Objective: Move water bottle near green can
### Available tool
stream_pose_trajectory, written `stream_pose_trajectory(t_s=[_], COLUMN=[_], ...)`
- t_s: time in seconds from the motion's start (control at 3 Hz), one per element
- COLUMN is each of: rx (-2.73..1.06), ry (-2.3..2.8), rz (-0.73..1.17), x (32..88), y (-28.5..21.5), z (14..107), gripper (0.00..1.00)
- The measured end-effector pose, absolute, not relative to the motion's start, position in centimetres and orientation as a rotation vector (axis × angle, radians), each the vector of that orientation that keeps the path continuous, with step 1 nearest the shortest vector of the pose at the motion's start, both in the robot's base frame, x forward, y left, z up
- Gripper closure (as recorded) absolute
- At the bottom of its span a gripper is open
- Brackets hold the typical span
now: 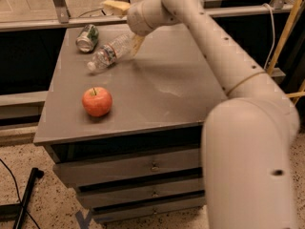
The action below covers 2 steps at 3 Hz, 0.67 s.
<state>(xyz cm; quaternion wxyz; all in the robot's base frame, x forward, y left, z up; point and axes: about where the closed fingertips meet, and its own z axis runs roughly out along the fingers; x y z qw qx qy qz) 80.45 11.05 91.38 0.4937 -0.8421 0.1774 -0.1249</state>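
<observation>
The water bottle (110,53) lies on its side on the grey table (162,89), with its white cap pointing to the front left. The green can (87,37) lies on its side just left of and behind the bottle, a small gap apart. My gripper (127,26) is at the bottle's base end, at the back of the table. Its jaws are spread wide: one tan finger (116,5) is up above the table's rear edge, and the other finger (137,43) is beside the bottle's base. The bottle rests on the table.
A red-orange apple (96,101) stands near the table's front left. The table has drawers below. My arm (224,61) sweeps across the right side. A rail (57,4) and glass run behind the table. A dark stick (26,194) lies on the floor at the left.
</observation>
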Motion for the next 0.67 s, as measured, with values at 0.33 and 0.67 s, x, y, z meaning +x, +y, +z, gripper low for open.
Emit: stream_pose_trajectory(t_s=[0.33,0.67], rx=[-1.903,-1.903], ry=[0.495,0.495], rz=[-0.389,-0.389], x=[79.37,79.37], y=[5.26,5.27], z=[93.52,93.51], gripper=[0.00,0.00])
